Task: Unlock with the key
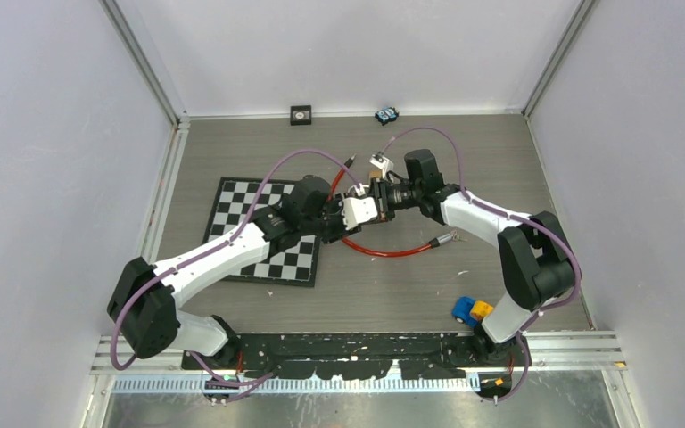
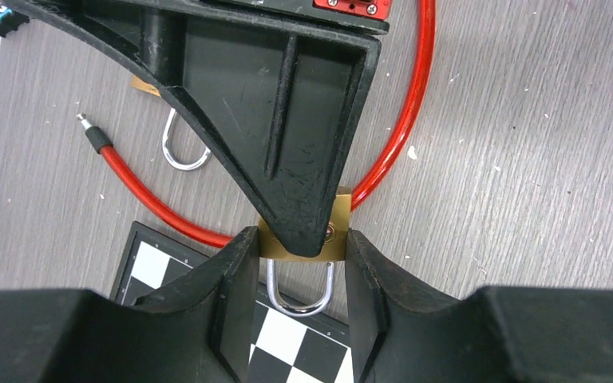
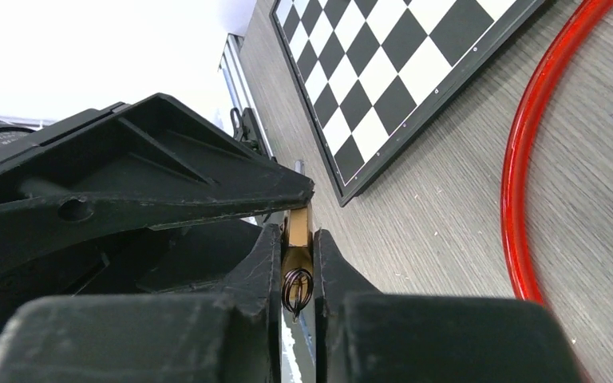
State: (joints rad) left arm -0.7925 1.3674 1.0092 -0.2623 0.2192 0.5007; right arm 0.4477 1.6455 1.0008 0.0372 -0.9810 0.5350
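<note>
1. Grey wood-grain tabletop boxed in by plain white walls
2. A black-and-white chessboard lies flat at the left
3. The left hand is clamped on the brass padlock, held above the board's edge with its steel shackle pointing back between the fingers
4. The right hand pinches the brass key, meeting the padlock's face
5. A red cable loops on the tabletop beneath both hands
6. A blue-and-yellow toy car sits near the right arm's base
</note>
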